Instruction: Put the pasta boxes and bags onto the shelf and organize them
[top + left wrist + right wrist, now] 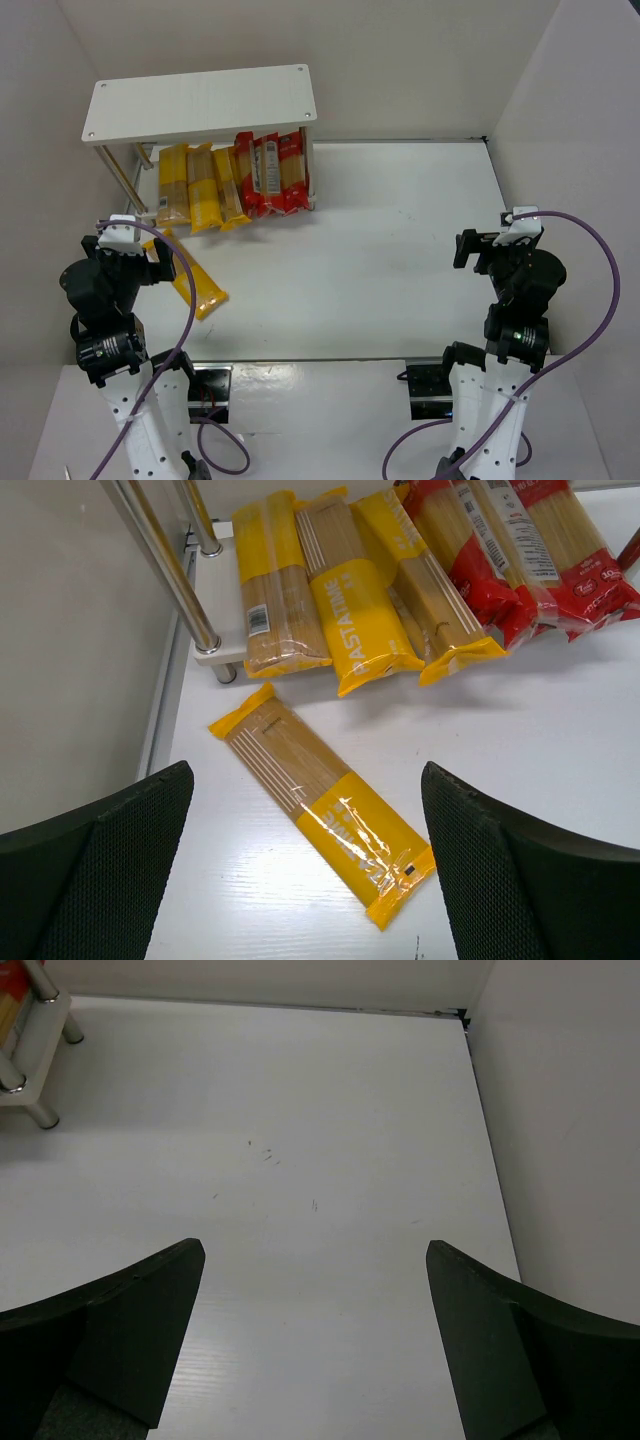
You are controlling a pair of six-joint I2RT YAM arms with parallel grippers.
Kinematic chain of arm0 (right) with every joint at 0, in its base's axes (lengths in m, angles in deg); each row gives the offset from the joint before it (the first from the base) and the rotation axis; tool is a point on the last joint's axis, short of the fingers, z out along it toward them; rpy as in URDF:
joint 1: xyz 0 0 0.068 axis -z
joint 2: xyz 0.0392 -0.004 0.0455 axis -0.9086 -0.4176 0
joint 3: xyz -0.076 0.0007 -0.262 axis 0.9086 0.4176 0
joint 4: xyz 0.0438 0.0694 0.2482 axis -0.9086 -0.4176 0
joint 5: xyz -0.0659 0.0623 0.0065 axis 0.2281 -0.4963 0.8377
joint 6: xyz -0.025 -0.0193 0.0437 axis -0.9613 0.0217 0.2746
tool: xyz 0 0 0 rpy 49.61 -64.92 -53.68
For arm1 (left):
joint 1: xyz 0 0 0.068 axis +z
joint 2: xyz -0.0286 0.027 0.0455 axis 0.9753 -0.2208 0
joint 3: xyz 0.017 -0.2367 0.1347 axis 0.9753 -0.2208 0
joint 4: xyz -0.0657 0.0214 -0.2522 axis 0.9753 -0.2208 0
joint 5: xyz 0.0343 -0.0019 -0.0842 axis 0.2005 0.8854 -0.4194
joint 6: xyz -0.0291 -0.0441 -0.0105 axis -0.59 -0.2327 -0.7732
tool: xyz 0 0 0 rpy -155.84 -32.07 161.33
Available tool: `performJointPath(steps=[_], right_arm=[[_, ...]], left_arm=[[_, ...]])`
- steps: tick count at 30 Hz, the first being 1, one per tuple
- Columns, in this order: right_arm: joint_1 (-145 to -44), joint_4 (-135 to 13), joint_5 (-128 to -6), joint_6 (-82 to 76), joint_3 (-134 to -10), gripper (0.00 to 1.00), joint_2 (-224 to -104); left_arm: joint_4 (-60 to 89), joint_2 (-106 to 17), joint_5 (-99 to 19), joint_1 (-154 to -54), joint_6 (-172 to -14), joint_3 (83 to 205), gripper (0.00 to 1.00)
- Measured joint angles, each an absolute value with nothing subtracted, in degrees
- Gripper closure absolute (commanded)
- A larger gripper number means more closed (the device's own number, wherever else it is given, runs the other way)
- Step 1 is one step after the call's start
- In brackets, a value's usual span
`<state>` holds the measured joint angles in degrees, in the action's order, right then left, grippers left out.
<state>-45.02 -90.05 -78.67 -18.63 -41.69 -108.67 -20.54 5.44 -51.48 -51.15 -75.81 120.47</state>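
- The shelf (200, 100) is seen at the far left of the table (400, 260), its white top board carried on thin legs.
- Three yellow packs (200, 195) are laid side by side on the lower board under that top. Their near ends stick out over the board's edge.
- The red packs (272, 175) are set just to the right of the yellow ones, touching them and leaning slightly to the right.
- One loose yellow pack (320, 800) is left flat on the table, near of the shelf and apart from it. It lies at a slant, its far end to the left and its near end to the right.
- The left gripper (307, 780) is held over this loose pack with its fingers spread wide. Nothing is clamped, and no contact with the pack can be seen.
- The right gripper (315, 1250) is held over bare table on the right, well apart from the packs, its fingers likewise wide apart and holding nothing.
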Motion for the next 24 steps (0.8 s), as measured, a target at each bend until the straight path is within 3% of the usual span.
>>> performJointPath(steps=[15,24], right_arm=[[-45.0,-90.0,-76.9,-18.5,-41.3,0.0,-105.8],[-45.0,-89.7,-75.0,-18.4,-40.8,0.0,-105.0]], left_arm=[[-20.5,4.5,-51.4,-51.1,-75.9,120.4,0.0],[-22.7,-9.4,-48.1,-50.9,-78.8,124.0,0.0]])
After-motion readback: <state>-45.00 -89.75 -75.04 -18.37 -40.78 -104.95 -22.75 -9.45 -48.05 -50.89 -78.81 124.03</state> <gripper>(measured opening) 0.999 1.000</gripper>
